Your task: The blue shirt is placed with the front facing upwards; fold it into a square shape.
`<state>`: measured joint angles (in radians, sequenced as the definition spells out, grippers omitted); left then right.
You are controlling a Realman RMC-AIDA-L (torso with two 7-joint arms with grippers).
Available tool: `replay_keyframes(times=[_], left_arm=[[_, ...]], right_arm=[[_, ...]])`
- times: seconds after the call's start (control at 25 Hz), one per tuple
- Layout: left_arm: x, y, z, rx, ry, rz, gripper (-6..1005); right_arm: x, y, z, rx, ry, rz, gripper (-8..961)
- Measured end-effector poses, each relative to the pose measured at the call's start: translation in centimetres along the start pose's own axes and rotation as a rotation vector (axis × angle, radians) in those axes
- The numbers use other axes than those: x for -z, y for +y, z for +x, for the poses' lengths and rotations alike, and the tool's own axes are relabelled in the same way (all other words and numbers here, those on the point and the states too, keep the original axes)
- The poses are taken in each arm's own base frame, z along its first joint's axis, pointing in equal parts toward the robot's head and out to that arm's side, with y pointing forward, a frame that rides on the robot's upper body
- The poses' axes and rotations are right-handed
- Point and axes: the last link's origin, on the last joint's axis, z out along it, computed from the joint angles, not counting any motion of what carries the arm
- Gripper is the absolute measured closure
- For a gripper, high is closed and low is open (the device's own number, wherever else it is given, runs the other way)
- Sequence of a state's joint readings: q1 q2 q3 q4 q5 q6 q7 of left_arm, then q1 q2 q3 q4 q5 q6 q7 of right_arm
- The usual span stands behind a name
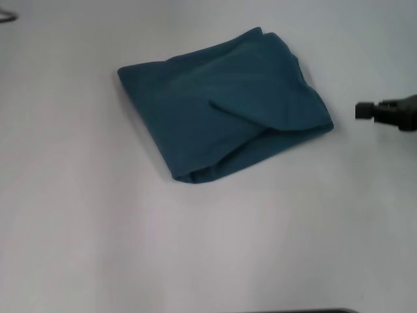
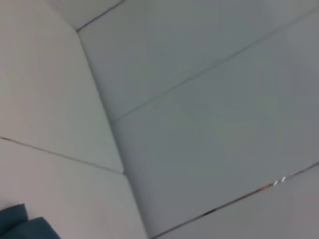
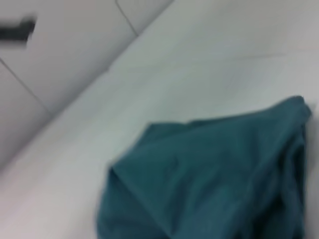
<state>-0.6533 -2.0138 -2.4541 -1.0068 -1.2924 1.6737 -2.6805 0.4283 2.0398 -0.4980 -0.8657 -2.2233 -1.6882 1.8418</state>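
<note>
The blue shirt [image 1: 225,104] lies folded into a rough four-sided bundle on the white table [image 1: 98,215], a little beyond its middle. One rounded flap lies across its top toward the right corner. No lettering shows. My right gripper [image 1: 365,111] hovers just off the shirt's right corner, apart from the cloth, with only its black tip showing at the head view's right edge. The right wrist view looks onto the shirt [image 3: 209,179] from close by. A corner of the shirt [image 2: 22,225] shows in the left wrist view. My left gripper shows only its tip, at the far left corner of the head view.
The thin dark tip of my left gripper pokes in at the far left corner of the head view. White panelled walls [image 2: 199,99] fill the left wrist view. A dark strip [image 1: 300,311] lies along the table's near edge.
</note>
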Motion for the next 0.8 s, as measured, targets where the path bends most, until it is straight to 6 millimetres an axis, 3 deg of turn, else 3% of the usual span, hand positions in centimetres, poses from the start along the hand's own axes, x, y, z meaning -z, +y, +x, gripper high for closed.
replay_keyframes(times=[0.08,0.28,0.48,0.68,0.8], left_arm=[[2.0,-0.9,-1.0,0.035,0.042,-0.025,73],[5.4,-2.8,-3.5,0.069,0.119,-0.041,65],[6.3,-3.3,-5.1,0.075,0.133,-0.113,68],[6.5,-2.9,-5.9,0.062,0.100,-0.146,70],[6.8,-2.7,-6.3,0.059,0.071,-0.157,72]], right_arm=[[0.5,0.4,-1.3,-0.050,-0.025,-0.041,916],[1.7,1.4,-6.3,-0.142,-0.105,-0.154,798],[0.7,0.6,-11.1,-0.247,-0.021,-0.090,660],[-1.3,0.6,-13.7,-0.223,0.172,0.037,523],[-2.2,1.2,-14.0,-0.170,0.280,0.064,310]])
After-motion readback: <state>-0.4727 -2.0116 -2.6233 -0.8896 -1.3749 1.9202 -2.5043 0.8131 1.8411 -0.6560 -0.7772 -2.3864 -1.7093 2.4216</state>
